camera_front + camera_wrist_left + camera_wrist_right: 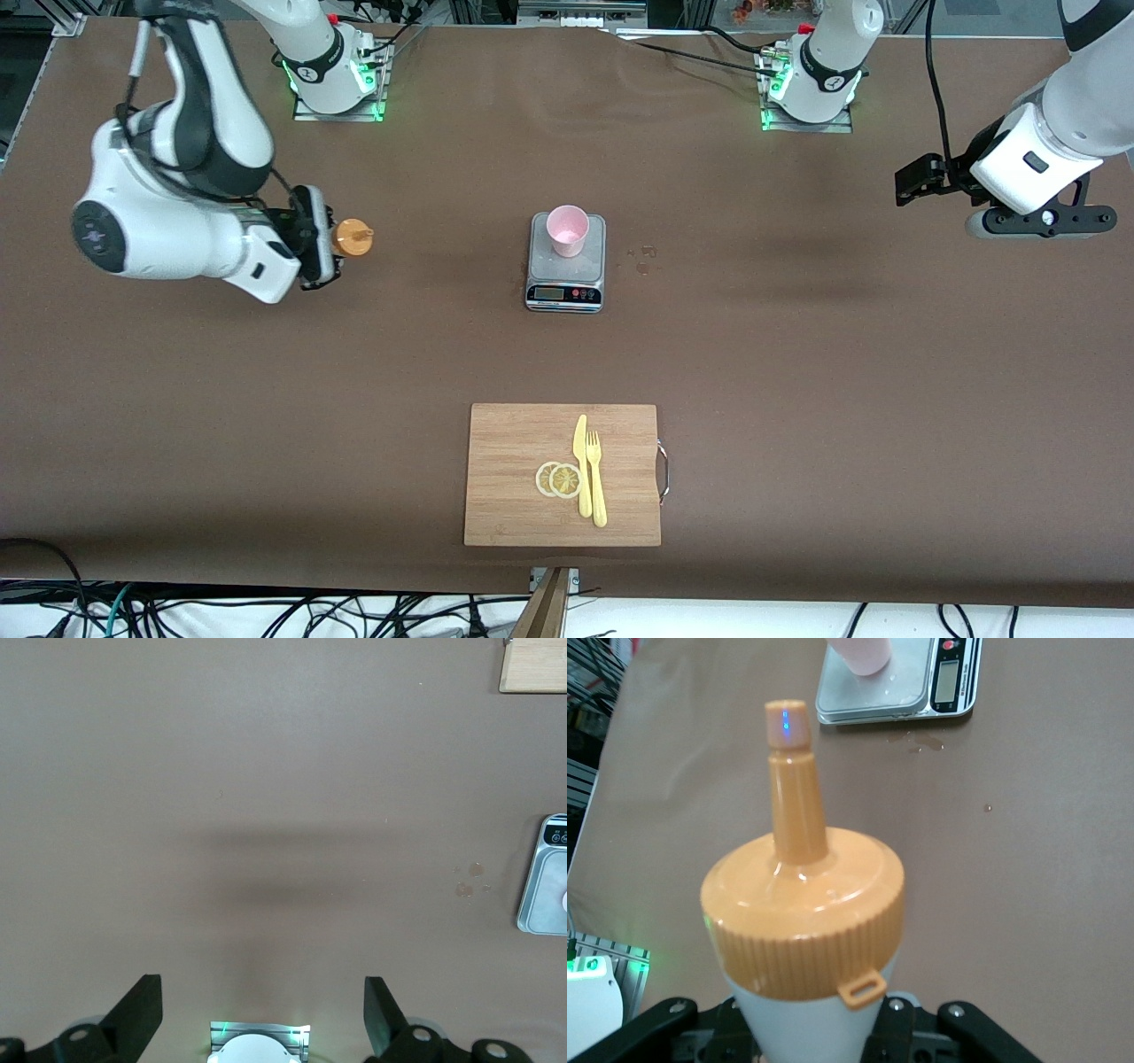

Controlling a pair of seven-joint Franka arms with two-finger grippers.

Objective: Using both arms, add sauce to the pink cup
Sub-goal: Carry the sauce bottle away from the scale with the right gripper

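Observation:
My right gripper (321,237) is shut on the sauce bottle (352,237), a whitish squeeze bottle with an orange nozzle cap. It holds the bottle over the table toward the right arm's end, apart from the scale. In the right wrist view the bottle (802,921) fills the middle, gripped just below its cap by my right gripper (815,1041). The pink cup (567,229) stands upright on the scale (566,283); its base shows in the right wrist view (859,651). My left gripper (914,180) is open and empty over the table's left-arm end, also seen in the left wrist view (261,1019).
A wooden cutting board (514,443) lies nearer the front camera than the scale, with a yellow knife (582,461), a fork (596,487) and two lemon slices (558,479). Small wet spots (644,259) mark the table beside the scale.

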